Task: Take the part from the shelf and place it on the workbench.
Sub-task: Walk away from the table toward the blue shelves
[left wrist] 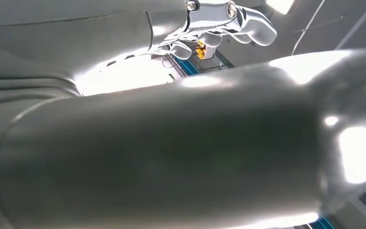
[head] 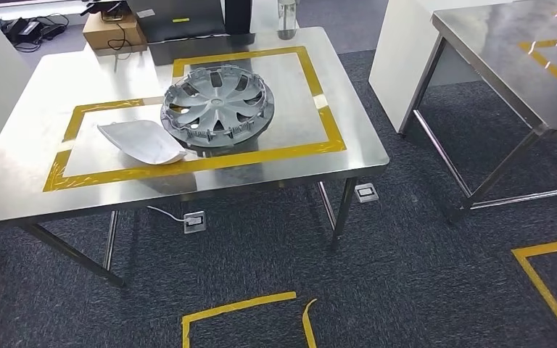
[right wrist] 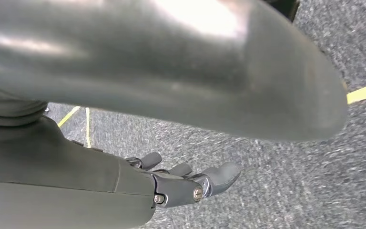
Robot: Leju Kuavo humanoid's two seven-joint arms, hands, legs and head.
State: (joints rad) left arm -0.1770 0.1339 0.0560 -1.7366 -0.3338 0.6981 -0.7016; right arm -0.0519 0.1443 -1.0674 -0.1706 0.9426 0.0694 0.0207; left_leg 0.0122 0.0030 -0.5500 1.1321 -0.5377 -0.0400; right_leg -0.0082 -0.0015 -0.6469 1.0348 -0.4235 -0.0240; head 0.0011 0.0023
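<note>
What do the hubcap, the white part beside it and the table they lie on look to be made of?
Hubcap: probably moulded plastic, silver-grey painted, with thin spokes and clip tabs around the rim. White part: likely plastic, a smooth, matte, curved shell. Workbench: brushed stainless steel judging by its soft reflections, marked with yellow tape.

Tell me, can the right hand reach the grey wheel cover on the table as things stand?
Probably not yet. The right hand hangs over the carpet, holding nothing, and the wheel cover lies far across the table.
</note>
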